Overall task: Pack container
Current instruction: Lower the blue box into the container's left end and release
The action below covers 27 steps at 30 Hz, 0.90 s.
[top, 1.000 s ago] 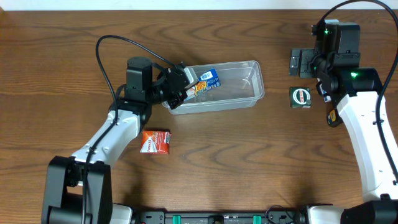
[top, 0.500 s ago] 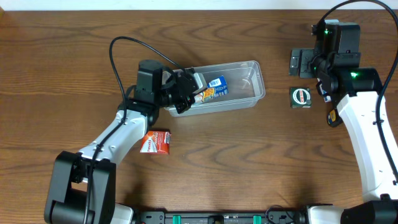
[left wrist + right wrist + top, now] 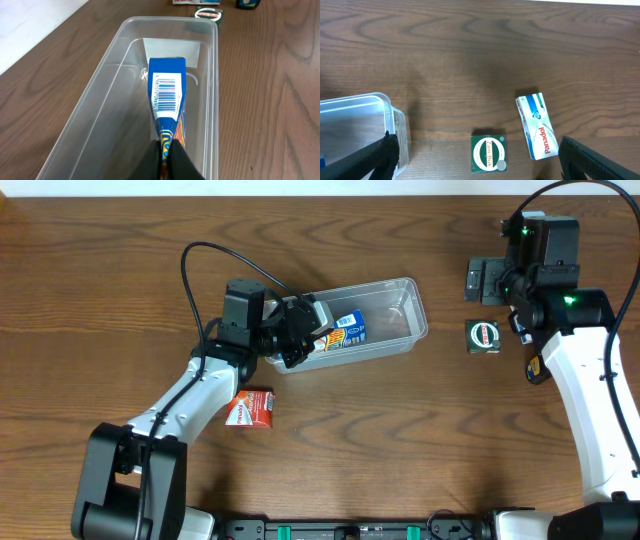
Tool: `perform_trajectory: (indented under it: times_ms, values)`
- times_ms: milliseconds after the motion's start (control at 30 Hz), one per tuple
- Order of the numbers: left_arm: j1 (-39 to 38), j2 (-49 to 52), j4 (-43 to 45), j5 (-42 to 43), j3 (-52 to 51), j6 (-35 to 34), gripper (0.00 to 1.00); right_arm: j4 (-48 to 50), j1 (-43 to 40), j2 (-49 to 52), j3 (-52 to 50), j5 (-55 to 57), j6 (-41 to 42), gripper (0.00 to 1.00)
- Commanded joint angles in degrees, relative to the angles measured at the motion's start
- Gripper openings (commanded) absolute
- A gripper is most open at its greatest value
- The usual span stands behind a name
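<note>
A: Quick, what's diff vs a sec ago?
B: Nearest the base first: red-orange box (image 3: 250,408) hasn't budged, on the surface beside the left arm. Left pincer (image 3: 165,150) has pushed in over the near end of the container (image 3: 415,288). It was back at the rim w/ the blue box (image 3: 167,95) cocked up over the edge. Now the box is down inside, approx mid-tub, barcode up.
A: Let go yet?
B: No. Pincer's clamped on the box's near end. Can't tell if the far end touches the floor.
A: Meaning for the task?
B: Imo first item's basically delivered; release + pull-out come next.
A: Anything else in the tub?
B: Just that box. Container sits mid-surface.
A: Further out?
B: Past the tub: green box (image 3: 489,154), then white Panadol box (image 3: 536,126), both outside on the surface. Right pincer (image 3: 488,280) hangs by them, fingers wide apart, nothing held, no change.
</note>
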Motion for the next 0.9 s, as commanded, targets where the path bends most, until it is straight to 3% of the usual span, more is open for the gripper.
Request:
perform_trajectory:
  times_ms: [0, 100, 600, 733, 800, 867]
  values:
    - [-0.11, 0.04, -0.52, -0.59, 1.11, 0.39, 0.36, -0.02, -0.13, -0.39, 0.33, 0.39, 0.57, 0.99]
    - [-0.11, 0.04, -1.38, -2.93, 1.11, 0.39, 0.44, -0.02, -0.13, -0.39, 0.33, 0.42, 0.57, 0.99]
    - [-0.11, 0.02, -0.92, -5.49, 1.07, 0.37, 0.49, -0.02, -0.15, -0.39, 0.33, 0.39, 0.57, 0.99]
    - [-0.11, 0.00, 1.66, -12.02, 1.07, -3.74, 0.36, -0.02, -0.13, -0.39, 0.33, 0.42, 0.57, 0.99]
    - [-0.11, 0.00, 4.83, -18.25, 1.07, -13.64, 0.25, -0.02, -0.13, -0.39, 0.33, 0.42, 0.57, 0.99]
    - [-0.11, 0.00, 6.73, -23.96, 1.07, -25.20, 0.06, -0.02, -0.15, -0.39, 0.33, 0.42, 0.57, 0.99]
